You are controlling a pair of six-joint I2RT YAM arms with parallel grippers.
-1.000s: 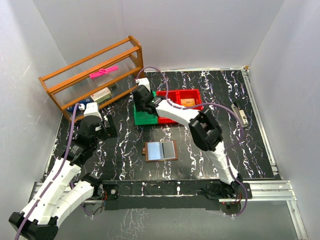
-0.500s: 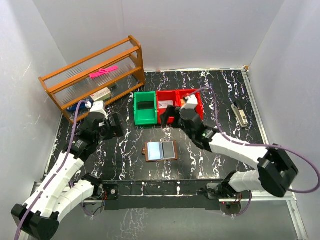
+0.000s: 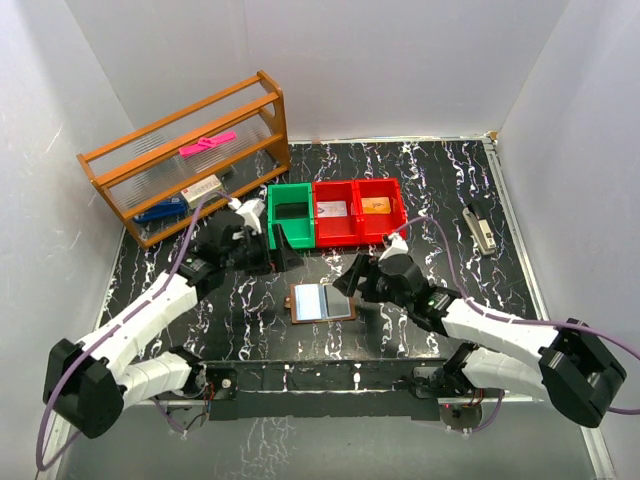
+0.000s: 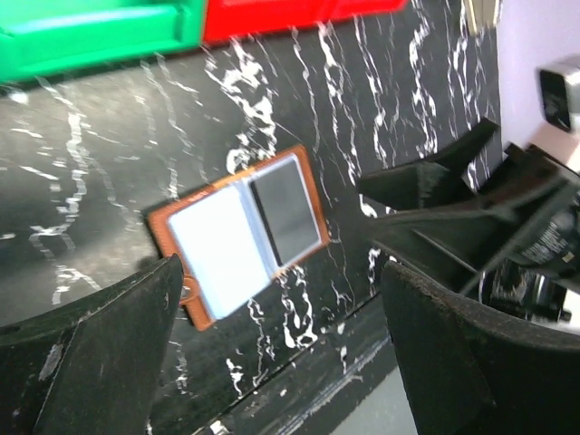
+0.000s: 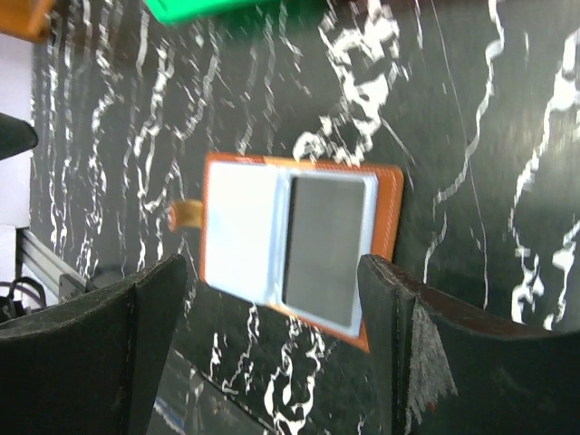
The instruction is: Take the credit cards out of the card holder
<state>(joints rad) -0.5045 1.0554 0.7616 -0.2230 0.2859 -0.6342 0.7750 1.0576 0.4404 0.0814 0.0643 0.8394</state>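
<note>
The card holder (image 3: 322, 301) lies open and flat on the black marble table, brown rim up. Its left half is pale blue; a silver-grey credit card (image 3: 338, 300) fills its right half. My left gripper (image 3: 272, 252) hovers just beyond the holder's far left corner, open and empty. In the left wrist view the card holder (image 4: 237, 237) shows ahead of the left gripper (image 4: 281, 304). My right gripper (image 3: 358, 278) hangs by the holder's right edge, open. From the right wrist, the grey card (image 5: 324, 249) and card holder (image 5: 385, 217) sit between the spread fingers of the right gripper (image 5: 272, 294), apart from them.
A green bin (image 3: 272, 215) and a red two-compartment bin (image 3: 357, 240) stand behind the holder; a pale card (image 3: 335, 208) and an orange card (image 3: 375, 205) lie in the red compartments. A wooden rack (image 3: 185, 160) stands at the back left. A small stapler-like object (image 3: 480, 228) lies right.
The right arm pulled back from over the green bin and moved beside the card holder's right edge. The left arm swung right toward the holder. The holder has not moved.
</note>
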